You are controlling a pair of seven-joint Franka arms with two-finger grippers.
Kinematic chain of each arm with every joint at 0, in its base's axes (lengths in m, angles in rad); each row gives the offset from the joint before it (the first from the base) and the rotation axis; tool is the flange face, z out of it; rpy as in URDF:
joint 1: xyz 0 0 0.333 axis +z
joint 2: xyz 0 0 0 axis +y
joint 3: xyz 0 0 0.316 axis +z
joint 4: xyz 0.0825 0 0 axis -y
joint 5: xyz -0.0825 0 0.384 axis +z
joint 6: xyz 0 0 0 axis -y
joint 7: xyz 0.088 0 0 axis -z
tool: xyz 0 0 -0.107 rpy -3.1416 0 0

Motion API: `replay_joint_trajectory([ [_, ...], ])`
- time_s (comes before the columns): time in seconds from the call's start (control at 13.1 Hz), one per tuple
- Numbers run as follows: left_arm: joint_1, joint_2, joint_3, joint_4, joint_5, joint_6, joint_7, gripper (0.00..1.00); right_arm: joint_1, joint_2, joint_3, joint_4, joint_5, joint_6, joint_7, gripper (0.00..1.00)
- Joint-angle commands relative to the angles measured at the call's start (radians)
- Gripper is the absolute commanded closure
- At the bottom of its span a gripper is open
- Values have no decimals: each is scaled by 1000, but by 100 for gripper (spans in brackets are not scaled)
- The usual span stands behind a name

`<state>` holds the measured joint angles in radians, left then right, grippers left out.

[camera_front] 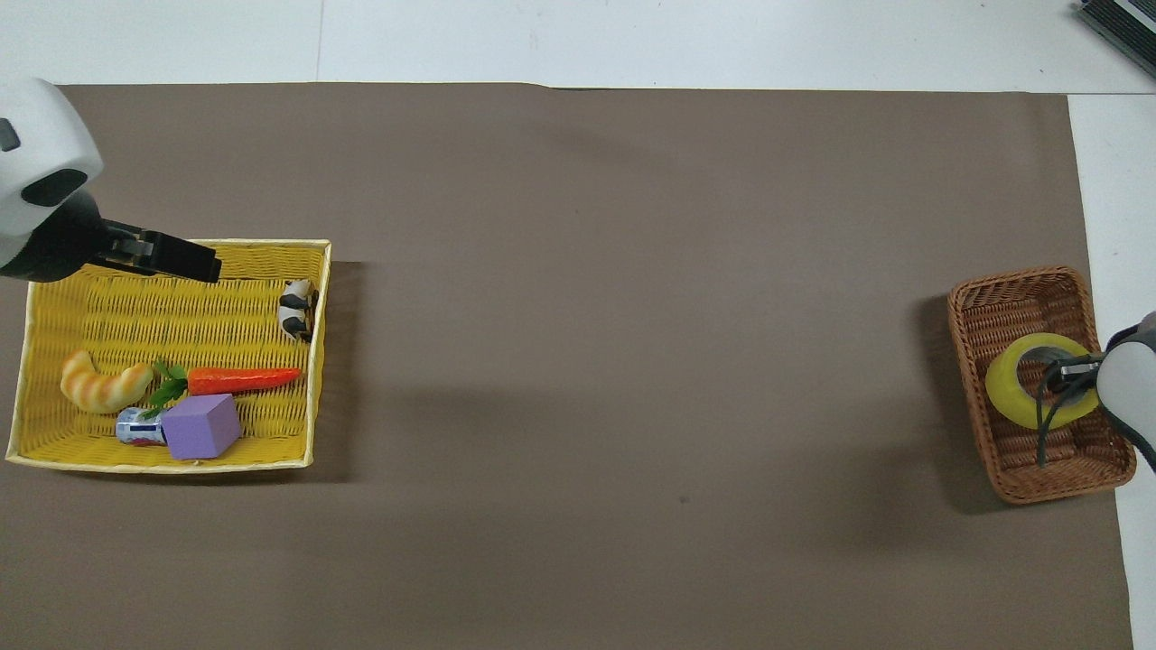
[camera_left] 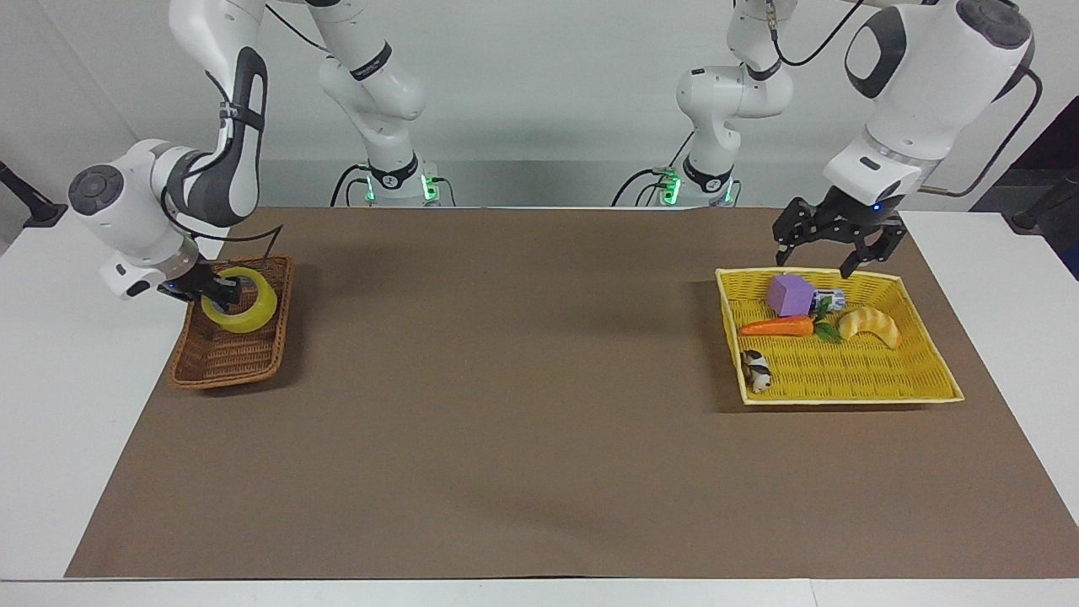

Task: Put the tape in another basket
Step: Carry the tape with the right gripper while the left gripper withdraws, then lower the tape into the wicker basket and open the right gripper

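The yellow tape sits tilted inside the brown wicker basket at the right arm's end of the table. My right gripper is low in that basket, shut on the tape's upper rim. From overhead, the tape lies within the basket's walls, with the right gripper at its hole. My left gripper hangs open and empty over the yellow basket.
The yellow woven basket at the left arm's end holds a purple cube, a carrot, a croissant toy, a small can and a cow figure. A brown mat covers the table.
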<state>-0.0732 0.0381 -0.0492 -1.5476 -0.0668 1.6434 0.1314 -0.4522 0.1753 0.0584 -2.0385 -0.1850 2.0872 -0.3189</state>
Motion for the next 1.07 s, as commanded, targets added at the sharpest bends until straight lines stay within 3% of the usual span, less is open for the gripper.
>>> replay_joint_trajectory([
  [0.0, 6, 23, -11, 130, 56, -135, -4, 0, -22, -3, 12, -14, -59, 24, -37, 0],
  [0.15, 6, 13, -11, 164, 61, -200, -4, 0, -34, -3, 12, -8, -85, 14, -58, 0],
  [0.38, 3, -62, -12, 62, 59, -197, -7, 0, -17, -11, 18, 49, -83, -7, -49, 0],
  [0.61, 4, -75, -11, 37, 59, -186, -1, 0, 45, -22, 21, 144, -68, -59, -31, 0],
  [0.99, 21, -72, -9, 37, 45, -168, 5, 0, 202, -37, 26, 320, -67, -234, 246, 0],
])
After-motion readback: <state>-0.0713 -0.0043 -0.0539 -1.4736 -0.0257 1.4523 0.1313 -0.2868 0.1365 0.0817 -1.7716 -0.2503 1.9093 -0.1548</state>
